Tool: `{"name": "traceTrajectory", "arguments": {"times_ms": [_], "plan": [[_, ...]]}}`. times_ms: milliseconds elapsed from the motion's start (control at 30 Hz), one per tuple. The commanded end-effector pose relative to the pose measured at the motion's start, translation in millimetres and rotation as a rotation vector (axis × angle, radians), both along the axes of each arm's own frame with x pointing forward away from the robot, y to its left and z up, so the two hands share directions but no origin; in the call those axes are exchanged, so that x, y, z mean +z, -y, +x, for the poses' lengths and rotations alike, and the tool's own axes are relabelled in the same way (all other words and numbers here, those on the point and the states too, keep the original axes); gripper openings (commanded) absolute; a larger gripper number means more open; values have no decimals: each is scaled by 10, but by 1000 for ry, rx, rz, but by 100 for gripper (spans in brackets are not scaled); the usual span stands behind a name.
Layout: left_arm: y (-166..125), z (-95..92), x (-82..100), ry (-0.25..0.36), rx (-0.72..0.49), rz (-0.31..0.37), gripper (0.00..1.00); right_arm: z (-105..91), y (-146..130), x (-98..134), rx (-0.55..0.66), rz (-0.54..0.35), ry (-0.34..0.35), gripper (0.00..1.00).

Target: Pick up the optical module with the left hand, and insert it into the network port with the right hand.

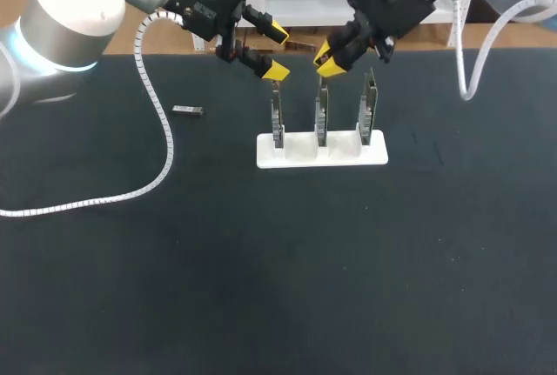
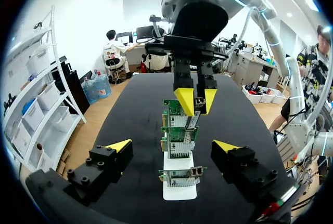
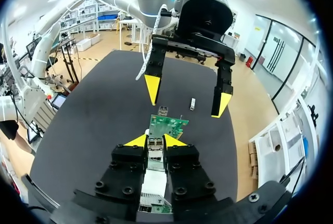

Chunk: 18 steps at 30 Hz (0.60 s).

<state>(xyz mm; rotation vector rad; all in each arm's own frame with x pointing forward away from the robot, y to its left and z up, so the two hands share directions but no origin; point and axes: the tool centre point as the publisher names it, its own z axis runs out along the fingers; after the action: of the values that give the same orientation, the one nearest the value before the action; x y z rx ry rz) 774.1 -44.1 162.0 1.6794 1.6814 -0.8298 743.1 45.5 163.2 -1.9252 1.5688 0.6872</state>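
Hovering just above the middle upright green circuit card [image 1: 321,118] in the white plastic stand [image 1: 296,154] on your black desk [image 1: 261,271], your right pincer [image 1: 328,59] is clenched on the small silver optical module [image 2: 199,102]; your left pincer [image 1: 277,51] hangs released alongside.

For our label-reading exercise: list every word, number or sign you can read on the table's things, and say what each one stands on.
None can be read.
Three network cards: printed marks too small to read.
Optical module in the right gripper: no legible print.
White stand: blank.
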Motion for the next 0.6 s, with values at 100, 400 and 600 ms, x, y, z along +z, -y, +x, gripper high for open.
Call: {"name": "traceTrajectory", "arguments": {"times_ms": [100,400,600], "plan": [[2,-4,4,0,1,3,100,5,3,34,3,-1,12,0],[2,-4,4,0,1,3,100,-3,-3,-64,-2,6,-12,0],[2,-4,4,0,1,3,100,-12,10,-48,-10,9,-7,0]]}}
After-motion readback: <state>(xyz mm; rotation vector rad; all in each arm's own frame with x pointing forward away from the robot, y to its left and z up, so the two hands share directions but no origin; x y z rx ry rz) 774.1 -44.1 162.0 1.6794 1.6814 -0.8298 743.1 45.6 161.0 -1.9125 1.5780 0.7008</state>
